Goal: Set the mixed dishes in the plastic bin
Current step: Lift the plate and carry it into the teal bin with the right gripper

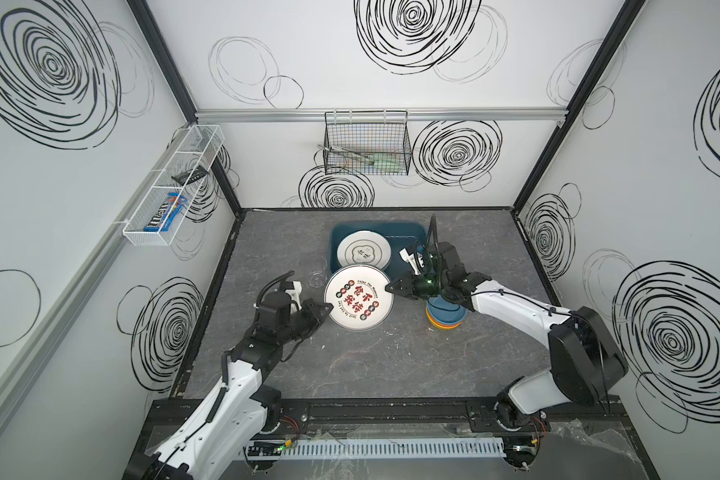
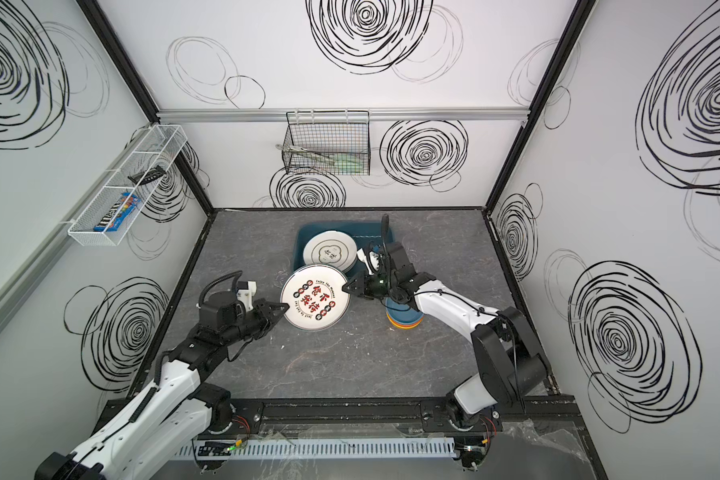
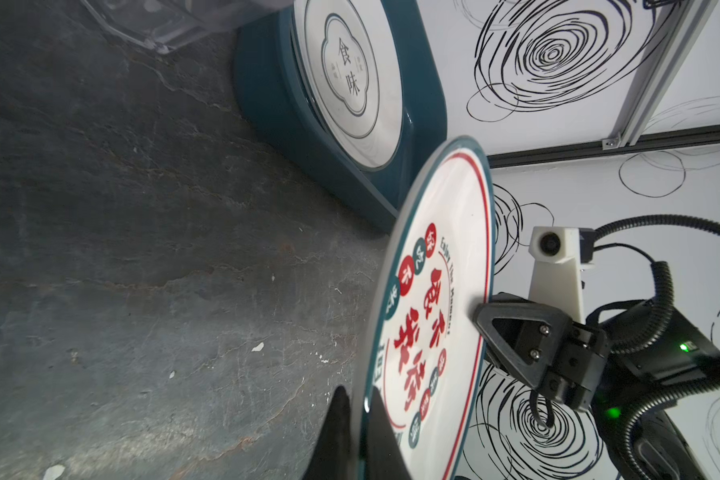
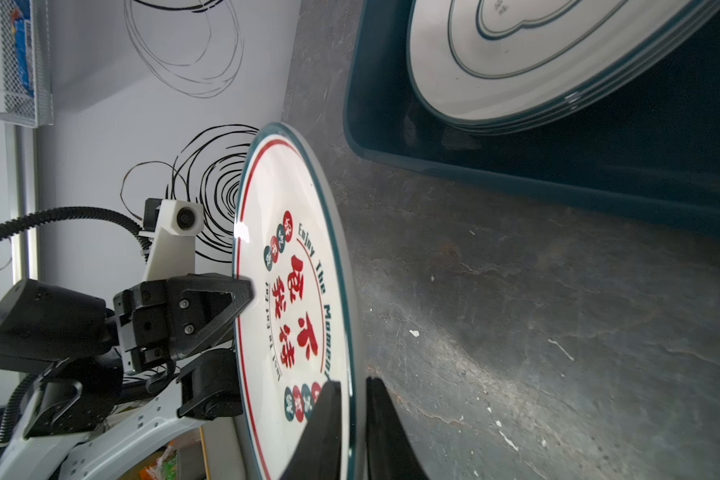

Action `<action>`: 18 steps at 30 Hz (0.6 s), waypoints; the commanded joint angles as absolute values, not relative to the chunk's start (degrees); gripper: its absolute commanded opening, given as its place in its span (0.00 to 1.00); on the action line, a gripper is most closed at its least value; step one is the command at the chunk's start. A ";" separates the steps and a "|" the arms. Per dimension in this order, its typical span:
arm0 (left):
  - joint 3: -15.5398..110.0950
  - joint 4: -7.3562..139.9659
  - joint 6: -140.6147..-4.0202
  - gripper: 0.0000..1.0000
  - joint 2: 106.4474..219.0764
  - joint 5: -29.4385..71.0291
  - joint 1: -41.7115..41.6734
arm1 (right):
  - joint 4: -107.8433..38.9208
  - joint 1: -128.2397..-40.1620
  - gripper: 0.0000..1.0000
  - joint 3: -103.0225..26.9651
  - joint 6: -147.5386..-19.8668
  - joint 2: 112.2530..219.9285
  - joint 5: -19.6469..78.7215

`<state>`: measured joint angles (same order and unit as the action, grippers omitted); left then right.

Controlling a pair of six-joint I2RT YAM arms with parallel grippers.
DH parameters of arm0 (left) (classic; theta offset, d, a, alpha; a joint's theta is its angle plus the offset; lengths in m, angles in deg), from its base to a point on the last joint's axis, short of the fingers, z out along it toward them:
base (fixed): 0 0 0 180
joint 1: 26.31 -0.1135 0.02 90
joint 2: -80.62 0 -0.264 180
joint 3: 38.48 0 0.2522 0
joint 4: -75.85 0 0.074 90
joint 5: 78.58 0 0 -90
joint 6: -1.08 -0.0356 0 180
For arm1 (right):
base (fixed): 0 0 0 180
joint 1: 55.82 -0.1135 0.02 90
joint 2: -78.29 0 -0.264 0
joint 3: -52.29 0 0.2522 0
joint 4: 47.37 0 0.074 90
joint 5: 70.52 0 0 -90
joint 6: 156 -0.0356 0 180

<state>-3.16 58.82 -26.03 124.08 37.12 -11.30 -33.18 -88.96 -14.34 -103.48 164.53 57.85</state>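
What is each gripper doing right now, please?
Left gripper: shut on the rim of the red-lettered plate.
Right gripper: shut on the same plate's opposite rim.

The red-lettered plate (image 4: 296, 299) carries "Enjoy The Moment" in dark letters along one arc. Large red characters at its middle appear to read 食不我待. A fainter arc of small letters opposite seems to begin "Just To Eat". The characters on its round red and teal badges are too small to read. The second plate (image 3: 348, 72), in the bin (image 3: 267, 104), reads 食味. A blue packet (image 1: 165, 214) in the shelf (image 1: 146, 239) shows "m&m's".
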 commanded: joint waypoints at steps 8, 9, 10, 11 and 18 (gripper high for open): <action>-0.40 64.46 -25.26 0.32 124.21 37.89 -11.59 | -34.26 -86.57 0.00 -18.04 -104.13 165.86 58.58; -0.46 64.46 -25.29 0.35 124.26 37.88 -11.72 | -34.15 -86.25 0.00 -18.45 -104.06 165.83 58.43; -0.52 64.30 -25.38 0.38 124.15 37.88 -11.87 | -34.07 -85.90 0.00 -18.81 -104.10 165.86 58.29; -0.60 64.14 -25.45 0.40 124.10 37.90 -12.15 | -34.05 -85.49 0.00 -19.21 -104.17 165.84 58.16; -1.12 62.36 -26.24 0.54 122.51 38.34 -14.09 | -32.84 -82.35 0.00 -22.56 -104.12 167.17 56.99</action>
